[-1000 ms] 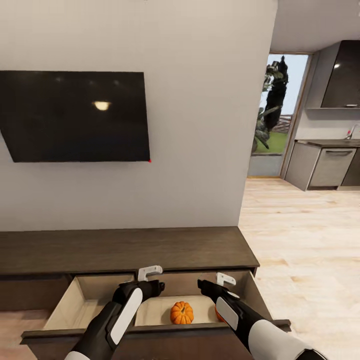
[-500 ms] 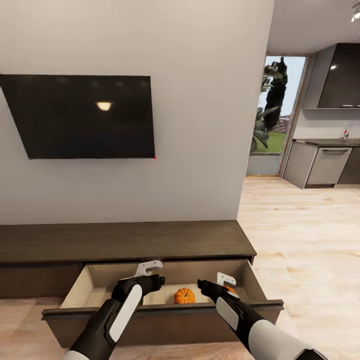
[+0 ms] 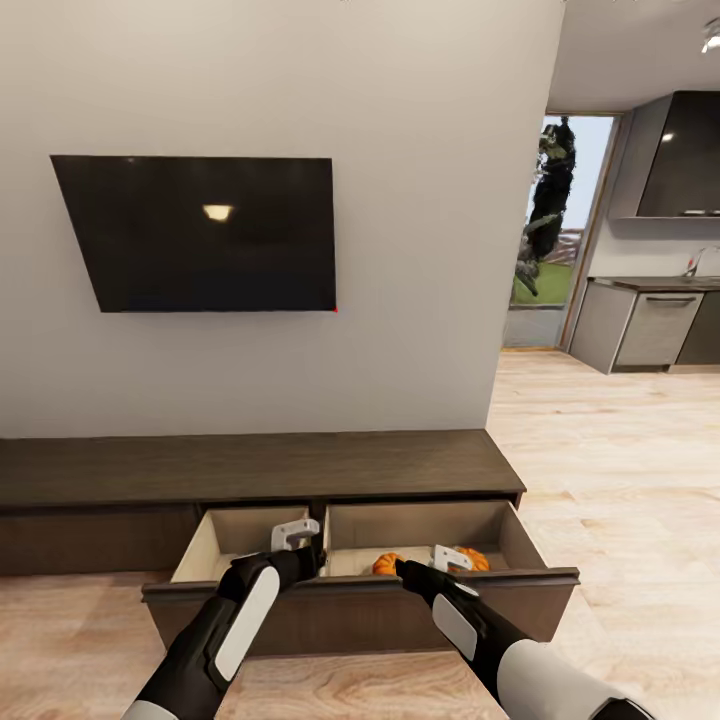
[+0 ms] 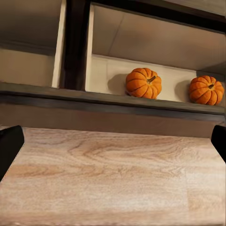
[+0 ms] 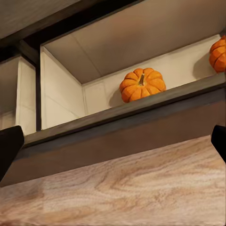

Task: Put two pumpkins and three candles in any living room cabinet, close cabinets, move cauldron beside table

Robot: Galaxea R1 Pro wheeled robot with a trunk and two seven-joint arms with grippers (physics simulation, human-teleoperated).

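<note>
Both pumpkins (image 4: 143, 83) sit in the right compartment of the cabinet (image 3: 260, 468)'s open drawer (image 3: 360, 590), straight ahead of the left tool (image 3: 296, 537) and right tool (image 3: 450, 558), both spread open and empty, just before its front edge

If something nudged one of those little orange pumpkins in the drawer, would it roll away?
Probably not far. Each pumpkin looks squat and ribbed, sitting stem-up on a flattish base, so it would more likely slide or wobble than roll. The walls of the open drawer would likely stop it. Its rounded, lobed sides might slip from a two-fingered grip.
</note>
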